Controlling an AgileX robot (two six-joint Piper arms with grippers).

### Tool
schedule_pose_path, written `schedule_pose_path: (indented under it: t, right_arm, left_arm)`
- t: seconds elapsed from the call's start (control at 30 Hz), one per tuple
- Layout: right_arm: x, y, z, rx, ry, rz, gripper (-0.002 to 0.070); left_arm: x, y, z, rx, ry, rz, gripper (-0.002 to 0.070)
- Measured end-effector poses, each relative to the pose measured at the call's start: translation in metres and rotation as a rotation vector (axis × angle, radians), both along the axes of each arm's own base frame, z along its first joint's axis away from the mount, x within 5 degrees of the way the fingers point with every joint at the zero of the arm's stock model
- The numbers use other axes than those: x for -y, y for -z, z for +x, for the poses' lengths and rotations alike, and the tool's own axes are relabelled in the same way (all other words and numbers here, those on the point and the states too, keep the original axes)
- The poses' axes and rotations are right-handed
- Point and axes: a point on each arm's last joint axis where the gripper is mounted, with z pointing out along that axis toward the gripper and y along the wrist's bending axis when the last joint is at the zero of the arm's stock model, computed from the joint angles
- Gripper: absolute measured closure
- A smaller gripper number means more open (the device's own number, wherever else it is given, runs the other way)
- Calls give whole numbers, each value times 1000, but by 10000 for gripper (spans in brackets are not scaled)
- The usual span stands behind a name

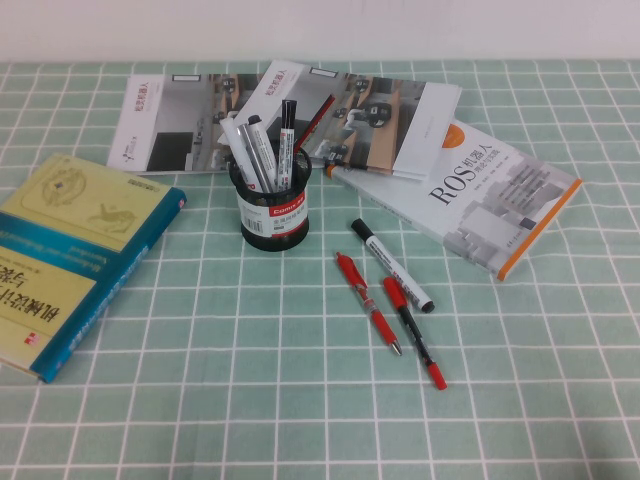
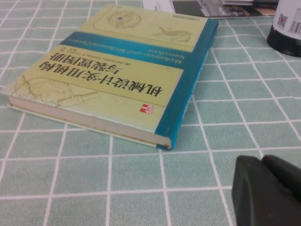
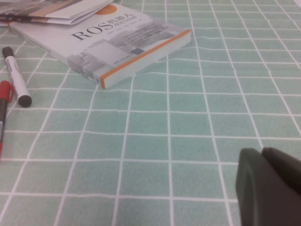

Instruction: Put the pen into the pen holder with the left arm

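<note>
The red pen lies on the green checked cloth, right of and nearer than the pen holder. The holder is a black mesh cup with a red-and-white band, standing upright with several markers in it. Its base shows in the left wrist view. My left gripper shows only in the left wrist view, shut and empty, low over the cloth near a teal and yellow book. My right gripper shows only in the right wrist view, shut and empty over bare cloth. Neither arm appears in the high view.
A black-barrelled pen with red ends and a white marker lie beside the red pen. The teal and yellow book lies at the left. A ROS book lies at the right, with open booklets behind the holder.
</note>
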Motion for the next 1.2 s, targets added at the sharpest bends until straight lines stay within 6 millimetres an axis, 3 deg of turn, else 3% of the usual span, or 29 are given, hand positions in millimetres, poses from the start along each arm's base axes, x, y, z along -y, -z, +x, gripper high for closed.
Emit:
schedule_pose_path:
  t: [0.4, 0.5, 0.73, 1.03, 1.1, 1.2]
  right_arm:
    - [0, 0, 0, 0, 0, 0, 696]
    - [0, 0, 0, 0, 0, 0, 696]
    - [0, 0, 0, 0, 0, 0, 696]
    - [0, 0, 0, 0, 0, 0, 696]
    - [0, 0, 0, 0, 0, 0, 696]
    - [0, 0, 0, 0, 0, 0, 696]
  left_arm:
    - [0, -1, 0, 5, 0, -12, 678]
    - [2, -2, 0, 13, 0, -94, 678]
    - [7, -14, 2, 79, -34, -518, 678]
    - [7, -23, 3, 145, -35, -601, 678]
    - [9, -31, 1, 86, -25, -584, 678]
    - [12, -60, 5, -6, -14, -549, 678]
